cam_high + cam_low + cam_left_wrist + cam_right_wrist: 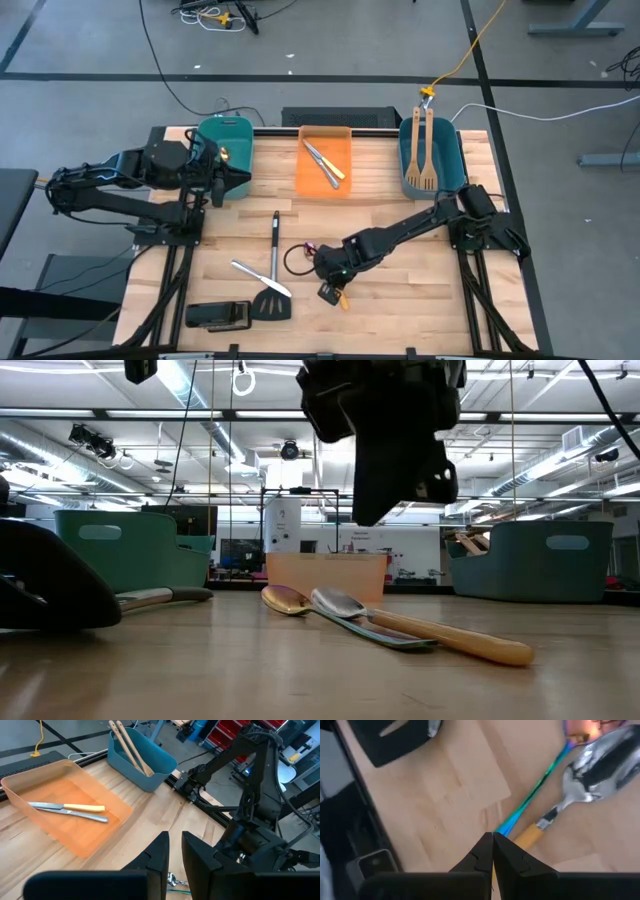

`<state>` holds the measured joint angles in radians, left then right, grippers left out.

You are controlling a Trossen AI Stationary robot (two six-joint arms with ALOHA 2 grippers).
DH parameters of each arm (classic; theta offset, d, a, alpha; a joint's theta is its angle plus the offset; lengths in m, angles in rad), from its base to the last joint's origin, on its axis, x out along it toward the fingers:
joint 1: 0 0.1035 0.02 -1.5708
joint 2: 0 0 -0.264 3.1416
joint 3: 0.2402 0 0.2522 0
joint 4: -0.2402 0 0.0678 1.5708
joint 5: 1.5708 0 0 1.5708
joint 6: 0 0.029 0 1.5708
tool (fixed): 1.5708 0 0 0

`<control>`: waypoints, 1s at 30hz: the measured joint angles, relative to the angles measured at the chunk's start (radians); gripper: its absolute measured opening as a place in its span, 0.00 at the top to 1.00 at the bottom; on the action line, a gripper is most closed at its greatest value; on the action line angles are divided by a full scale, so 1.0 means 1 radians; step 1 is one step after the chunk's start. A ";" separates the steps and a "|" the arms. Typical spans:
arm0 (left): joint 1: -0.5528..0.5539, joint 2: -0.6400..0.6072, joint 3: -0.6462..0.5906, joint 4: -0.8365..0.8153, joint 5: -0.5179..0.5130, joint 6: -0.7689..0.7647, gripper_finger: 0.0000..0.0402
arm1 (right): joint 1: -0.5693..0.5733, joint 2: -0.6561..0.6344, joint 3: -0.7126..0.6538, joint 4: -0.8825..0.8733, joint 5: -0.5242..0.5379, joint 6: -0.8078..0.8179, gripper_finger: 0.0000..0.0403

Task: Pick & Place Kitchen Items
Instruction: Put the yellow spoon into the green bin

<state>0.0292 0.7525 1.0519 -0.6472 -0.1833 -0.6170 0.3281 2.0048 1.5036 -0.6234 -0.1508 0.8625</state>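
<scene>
Two spoons lay crossed on the counter (400, 300) directly under the right claw (492, 840): a silver spoon with a yellow handle (600, 770) and a spoon with an iridescent blue-green handle (535, 790). The claw's two fingers were pressed together at their tips, right over the point where the two handles met; whether they pinched either handle could not be told.

Away from that claw, toward the left arm's side, lay one black spatula with a steel handle (273, 270) and one silver knife (258, 277), crossing each other. Beyond them, near the counter's front edge, sat a flat black block (217, 316).

Along the far edge stood three bins. The orange bin (306, 178) held two pieces of cutlery (323, 163). The right teal bin (452, 160) held two light-wood spatulas (424, 150). The left teal bin (240, 140) stood just beside the left claw (243, 179), whose fingers stood slightly apart with nothing between them. The right arm's own links stretched across the counter between the spoons and the right teal bin.
</scene>
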 joint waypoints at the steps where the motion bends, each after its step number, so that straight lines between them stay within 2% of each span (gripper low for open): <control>1: 0.000 0.000 0.000 0.000 0.000 0.000 0.86 | 0.001 0.000 -0.001 0.000 -0.001 0.017 0.95; 10: 0.000 0.000 0.000 0.000 0.000 0.000 0.86 | -0.007 0.000 -0.003 -0.023 0.000 0.125 0.95; 14: 0.000 0.000 0.000 0.000 0.000 0.001 0.86 | 0.014 0.001 0.023 -0.029 -0.029 0.131 0.98; 21: 0.000 0.000 0.000 0.000 -0.050 0.001 0.86 | 0.044 0.000 0.133 -0.031 -0.006 0.128 0.98; 26: 0.000 0.000 0.000 0.000 -0.050 0.001 0.86 | 0.049 0.004 0.140 -0.060 0.011 0.131 0.99; 30: 0.000 0.000 0.000 0.000 -0.050 0.001 0.86 | 0.047 0.045 0.141 -0.090 -0.015 0.124 0.99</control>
<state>0.0296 0.7525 1.0519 -0.6472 -0.2329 -0.6159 0.3747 2.0498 1.6444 -0.7133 -0.1657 0.9860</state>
